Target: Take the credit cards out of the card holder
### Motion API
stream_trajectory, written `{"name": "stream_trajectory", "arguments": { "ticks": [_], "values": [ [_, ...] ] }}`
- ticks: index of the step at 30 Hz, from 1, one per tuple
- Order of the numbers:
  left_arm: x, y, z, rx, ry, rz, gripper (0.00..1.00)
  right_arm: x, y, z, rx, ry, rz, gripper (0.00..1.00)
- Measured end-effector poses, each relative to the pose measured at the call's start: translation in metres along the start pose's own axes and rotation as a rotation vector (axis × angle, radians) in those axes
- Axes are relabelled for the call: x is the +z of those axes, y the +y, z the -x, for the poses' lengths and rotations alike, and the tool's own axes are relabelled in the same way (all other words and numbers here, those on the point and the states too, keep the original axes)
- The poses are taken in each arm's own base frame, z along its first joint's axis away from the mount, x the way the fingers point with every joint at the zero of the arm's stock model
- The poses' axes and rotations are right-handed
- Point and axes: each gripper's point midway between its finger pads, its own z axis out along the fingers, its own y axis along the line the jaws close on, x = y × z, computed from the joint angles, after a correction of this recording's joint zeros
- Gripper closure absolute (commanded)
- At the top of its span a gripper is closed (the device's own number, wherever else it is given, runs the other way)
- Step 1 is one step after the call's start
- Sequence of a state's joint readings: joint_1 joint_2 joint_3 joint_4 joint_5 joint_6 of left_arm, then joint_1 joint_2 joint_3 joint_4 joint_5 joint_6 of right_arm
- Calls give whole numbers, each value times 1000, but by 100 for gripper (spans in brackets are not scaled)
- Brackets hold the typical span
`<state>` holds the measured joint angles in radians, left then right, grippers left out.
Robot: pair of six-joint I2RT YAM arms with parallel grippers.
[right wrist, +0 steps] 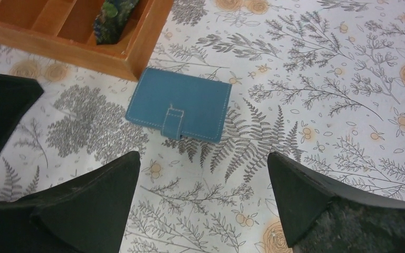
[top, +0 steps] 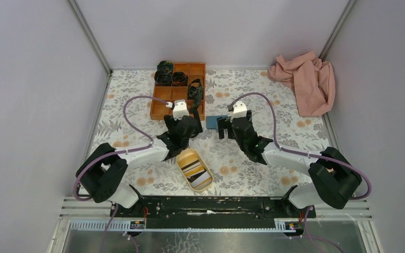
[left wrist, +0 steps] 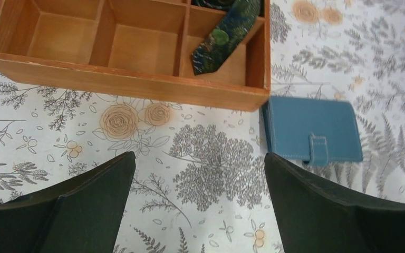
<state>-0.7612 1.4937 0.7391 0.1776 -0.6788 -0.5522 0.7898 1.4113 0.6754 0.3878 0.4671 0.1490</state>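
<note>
The card holder (top: 215, 122) is a light-blue wallet lying flat on the floral table, closed, with its strap fastened. It lies just right of the wooden box's corner. It shows in the left wrist view (left wrist: 311, 129) and the right wrist view (right wrist: 182, 105). My left gripper (top: 194, 125) (left wrist: 199, 158) is open and empty, just left of the wallet. My right gripper (top: 224, 128) (right wrist: 203, 157) is open and empty, just right of it and nearer me. Several credit cards (top: 196, 171), dark, white and tan, lie in a yellow oval tray (top: 182, 158).
A wooden compartment box (top: 198, 67) (left wrist: 137, 84) (right wrist: 84, 52) stands behind the left gripper, with rolled dark ties and one loose green-blue tie (left wrist: 224, 37). A pink cloth (top: 306, 81) lies bunched at the back right. Grey walls close the table.
</note>
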Motion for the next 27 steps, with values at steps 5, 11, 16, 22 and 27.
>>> {"name": "stream_trajectory", "arguments": {
  "ticks": [5, 11, 16, 22, 27],
  "values": [
    [6, 5, 4, -86, 6, 8, 0, 10, -7, -4, 54, 12, -1, 10],
    [1, 0, 3, -121, 15, -35, 34, 25, 4, -41, 55, 106, 32, 18],
    [-14, 2, 8, -158, -8, -90, 79, 26, 11, -46, 65, 106, 73, 22],
    [-25, 8, 28, -240, -45, -64, 0, 14, 32, -41, 64, 75, 225, 12],
    [-24, 28, 29, -291, -69, 41, 0, -4, 82, -39, -25, 88, 442, 15]
  ]
}}
